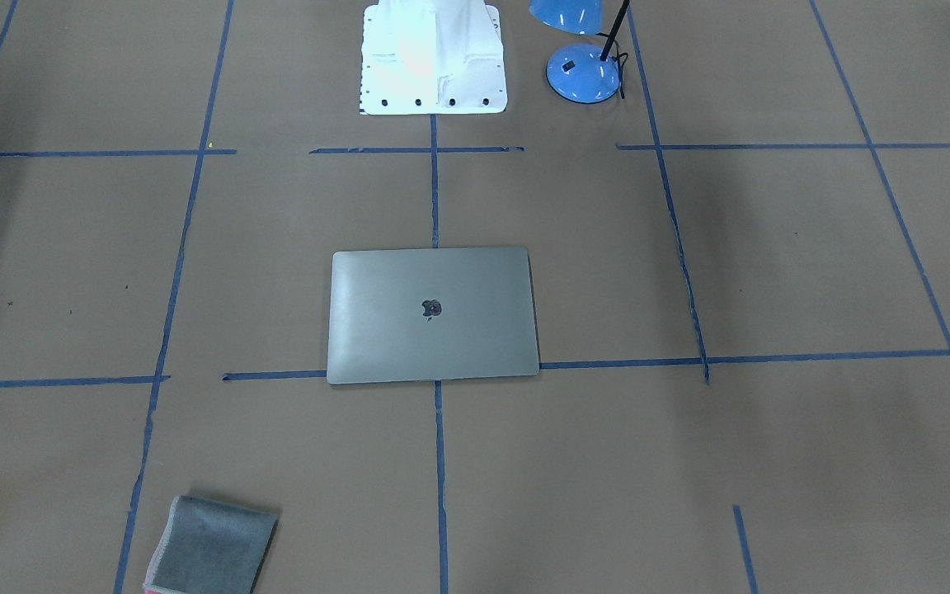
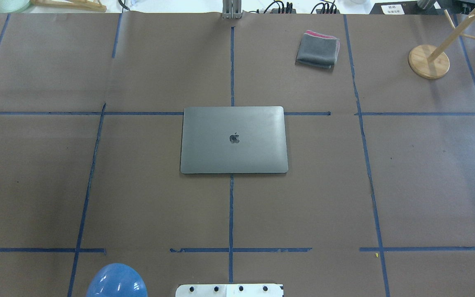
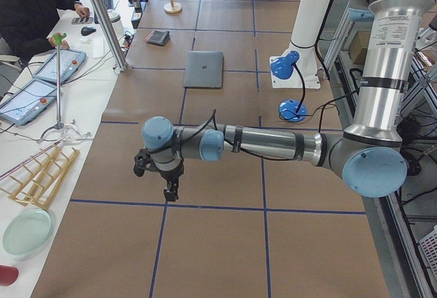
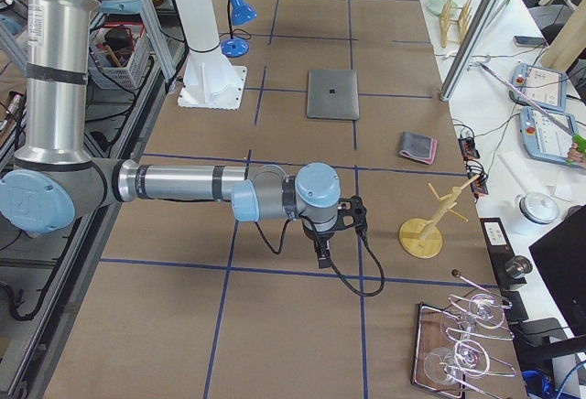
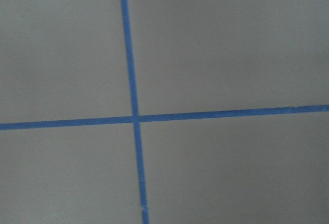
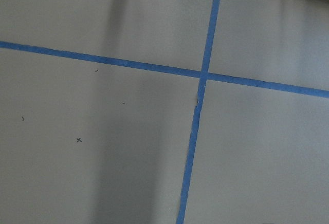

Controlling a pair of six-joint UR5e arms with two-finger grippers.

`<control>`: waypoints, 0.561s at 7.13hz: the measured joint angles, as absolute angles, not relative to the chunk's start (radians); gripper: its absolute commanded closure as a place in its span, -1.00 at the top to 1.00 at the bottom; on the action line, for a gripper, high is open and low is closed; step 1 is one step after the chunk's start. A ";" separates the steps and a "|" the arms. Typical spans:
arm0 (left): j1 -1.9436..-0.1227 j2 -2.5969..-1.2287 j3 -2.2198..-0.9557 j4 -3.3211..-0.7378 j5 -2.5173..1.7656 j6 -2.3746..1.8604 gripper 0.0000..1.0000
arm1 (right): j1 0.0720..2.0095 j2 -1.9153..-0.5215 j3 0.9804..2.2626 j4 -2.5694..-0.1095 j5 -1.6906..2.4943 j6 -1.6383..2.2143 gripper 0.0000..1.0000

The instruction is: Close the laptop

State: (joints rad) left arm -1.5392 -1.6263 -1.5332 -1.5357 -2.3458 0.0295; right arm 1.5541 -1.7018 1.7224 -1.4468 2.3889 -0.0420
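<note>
One laptop (image 2: pixel 233 140) lies flat at the middle of the table (image 2: pixel 427 185). Its lid is shut and its dark logo faces up. It sits where two blue tape lines (image 2: pixel 231 214) cross.

Two arms reach out over the table, one at each end, both well apart from the laptop. The left hand (image 3: pixel 171 190) hangs well above the paper far to the laptop's left. The right hand (image 4: pixel 322 254) hangs far to its right. Each shows only from a side camera, and its fingers are spread. Each wrist camera shows one tape crossing on brown paper.

One folded grey cloth (image 2: pixel 318 50) lies far and right of the laptop. One wooden stand (image 2: pixel 428 61) is further right. One blue lamp (image 2: pixel 116 281) stands near and left, beside the white robot base (image 2: pixel 229 290).
</note>
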 measured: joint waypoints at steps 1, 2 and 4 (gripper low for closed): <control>-1.566 -1.601 -1.517 -1.537 -2.348 0.063 1.00 | 1.555 -1.703 1.718 -1.454 2.380 -0.040 1.00; -1.582 -1.592 -1.512 -1.534 -2.348 0.074 1.00 | 1.555 -1.699 1.711 -1.486 2.374 -0.029 1.00; -1.591 -1.591 -1.530 -1.524 -2.348 0.073 1.00 | 1.566 -1.687 1.709 -1.555 2.373 0.024 1.00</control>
State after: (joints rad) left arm -1.5912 -1.5907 -1.5301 -1.5241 -2.3485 0.0735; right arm 1.5661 -1.6873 1.7094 -1.5552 2.3732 0.0235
